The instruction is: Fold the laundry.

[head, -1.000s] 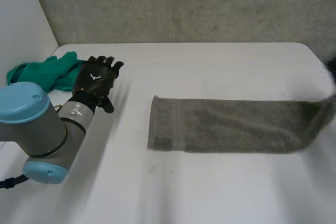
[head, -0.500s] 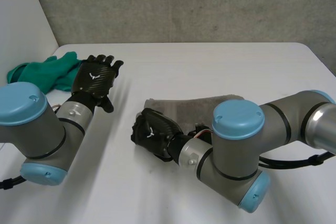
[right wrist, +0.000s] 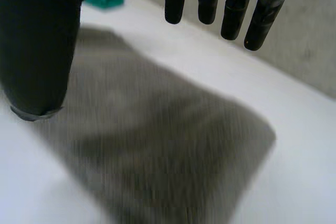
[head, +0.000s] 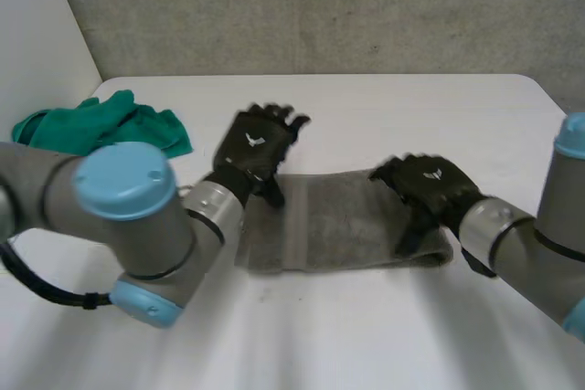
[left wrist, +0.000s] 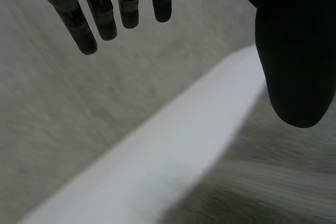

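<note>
On the white table point(head: 302, 335), a folded grey-brown terry towel point(head: 347, 221) lies flat at the centre of the frame. The right hand point(head: 425, 184) is over its right end and the left hand point(head: 258, 148) over its left end. Both hands have straight, spread fingers and hold nothing. A crumpled green cloth point(head: 91, 125) sits at the upper left.

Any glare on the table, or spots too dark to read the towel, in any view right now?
Head view: even light, no glare on the white table; the grey-brown terry towel reads plainly between the left hand and the right hand. Left wrist view: the black thumb is a dark mass beside the towel. Right wrist view: likewise, towel shadowed in part but readable.
</note>
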Robot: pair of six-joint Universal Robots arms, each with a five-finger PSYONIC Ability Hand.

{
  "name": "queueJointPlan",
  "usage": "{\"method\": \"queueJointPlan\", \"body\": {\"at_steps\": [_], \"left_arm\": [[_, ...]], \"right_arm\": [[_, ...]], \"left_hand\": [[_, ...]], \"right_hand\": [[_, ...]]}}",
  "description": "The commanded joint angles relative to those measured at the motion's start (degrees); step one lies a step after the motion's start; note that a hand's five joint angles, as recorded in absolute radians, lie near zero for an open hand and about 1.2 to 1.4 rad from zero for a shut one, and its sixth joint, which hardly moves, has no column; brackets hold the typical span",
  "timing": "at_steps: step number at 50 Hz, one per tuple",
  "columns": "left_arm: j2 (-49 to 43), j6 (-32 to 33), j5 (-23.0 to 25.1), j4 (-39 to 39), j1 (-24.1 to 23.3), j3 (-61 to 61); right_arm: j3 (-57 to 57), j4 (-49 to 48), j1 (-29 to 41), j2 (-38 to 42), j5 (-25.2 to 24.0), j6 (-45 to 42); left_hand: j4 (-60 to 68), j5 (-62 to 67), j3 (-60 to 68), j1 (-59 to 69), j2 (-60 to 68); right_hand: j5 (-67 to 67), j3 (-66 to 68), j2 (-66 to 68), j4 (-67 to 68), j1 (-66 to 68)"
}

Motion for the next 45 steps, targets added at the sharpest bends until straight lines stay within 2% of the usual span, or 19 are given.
{"method": "queueJointPlan", "body": {"at_steps": [1,5,6,7,13,19,21,25,27,32,36,38,39,40,41,42,45], "left_arm": [[-8.7,0.5,-0.6,-9.9,-0.8,7.0],[-8.6,1.2,-0.7,-10.3,-0.7,6.7],[-8.5,1.3,-0.7,-10.4,-0.7,6.5],[-8.4,1.2,-0.7,-10.4,-0.7,6.3],[-3.2,1.2,-1.0,-10.6,-0.7,3.5],[2.6,1.2,-2.5,-10.6,-0.7,1.4],[5.0,1.2,-3.8,-10.6,-0.5,0.7],[8.4,1.2,-7.0,-10.5,0.9,-0.9],[10.2,1.2,-9.1,-10.3,2.3,-1.8],[12.0,0.6,-12.1,-10.2,4.8,-3.7],[12.3,0.3,-12.3,-9.8,5.8,-4.8],[12.3,0.0,-12.3,-9.6,5.8,-5.0],[12.2,-0.2,-12.2,-9.6,5.8,-5.0],[12.1,-0.4,-12.2,-9.6,5.8,-5.0],[12.1,-0.6,-12.1,-9.5,5.7,-5.0],[11.9,-1.1,-12.1,-9.5,5.4,-5.0],[11.7,-2.0,-11.7,-9.1,5.0,-4.7]], "right_arm": [[5.6,-4.7,-4.8,3.2,1.0,-7.3],[6.2,-5.9,-6.9,4.6,1.2,-8.6],[6.3,-5.9,-7.5,5.2,1.4,-9.2],[6.3,-6.0,-7.7,5.3,1.5,-9.5],[6.4,-6.3,-9.2,4.7,3.8,-13.9],[3.7,-6.1,-7.3,-0.9,6.8,-21.5],[1.6,-5.4,-4.5,-1.4,7.6,-23.7],[-4.8,-5.9,8.0,-0.7,10.2,-27.5],[-6.8,-6.1,11.5,0.3,10.6,-28.3],[-10.4,-6.2,20.2,4.6,9.0,-31.8],[-10.7,-6.1,24.9,9.2,2.6,-33.5],[-10.7,-6.1,25.0,10.8,0.9,-33.3],[-10.7,-6.0,25.0,11.2,0.4,-33.2],[-10.3,-5.8,25.0,11.3,-0.3,-32.5],[-10.1,-5.8,25.0,11.1,-0.4,-31.7],[-10.1,-5.8,24.9,10.9,-0.2,-30.4],[-9.9,-5.5,23.6,9.2,-0.2,-20.9]], "left_hand": [[-0.7,-1.7,-1.3,0.1,-0.8],[-0.6,-1.5,-1.1,0.3,-0.7],[-0.6,-1.5,-1.1,0.3,-0.7],[-0.6,-1.5,-1.1,0.3,-0.7],[-0.6,-1.5,-1.1,0.3,-0.7],[-0.9,-1.9,-1.4,0.0,-1.0],[-0.9,-1.9,-1.4,0.0,-1.0],[-0.9,-1.9,-1.4,0.0,-1.0],[-1.1,-2.1,-1.6,-0.2,-1.2],[-1.4,-2.4,-1.9,-0.5,-1.5],[-1.4,-2.4,-1.9,-0.5,-1.5],[-1.6,-2.6,-2.1,-0.7,-1.7],[-1.6,-2.6,-2.1,-0.7,-1.7],[-1.6,-2.6,-2.1,-0.7,-1.7],[-1.6,-2.6,-2.1,-0.7,-1.7],[-1.6,-2.6,-2.1,-0.7,-1.7],[-1.6,-2.6,-2.1,-0.7,-1.7]], "right_hand": [[13.6,15.0,14.7,13.7,15.7],[37.5,38.8,38.6,37.5,39.5],[55.0,56.4,56.1,55.1,57.1],[65.7,67.0,66.8,65.8,67.8],[66.4,67.8,67.5,66.5,68.5],[66.4,67.8,67.5,66.5,68.5],[66.4,67.8,67.5,66.5,68.5],[66.4,67.8,67.5,66.5,68.5],[66.4,67.8,67.5,66.5,68.5],[66.4,67.8,67.5,66.5,68.5],[66.4,67.8,67.5,66.5,68.5],[66.4,67.8,67.5,66.5,68.5],[60.7,62.0,61.8,60.7,62.7],[26.3,27.6,27.4,26.3,28.4],[5.6,7.0,6.7,5.7,7.7],[-3.6,-2.2,-2.5,-3.5,-1.5],[-3.6,-2.2,-2.5,-3.5,-1.5]]}}
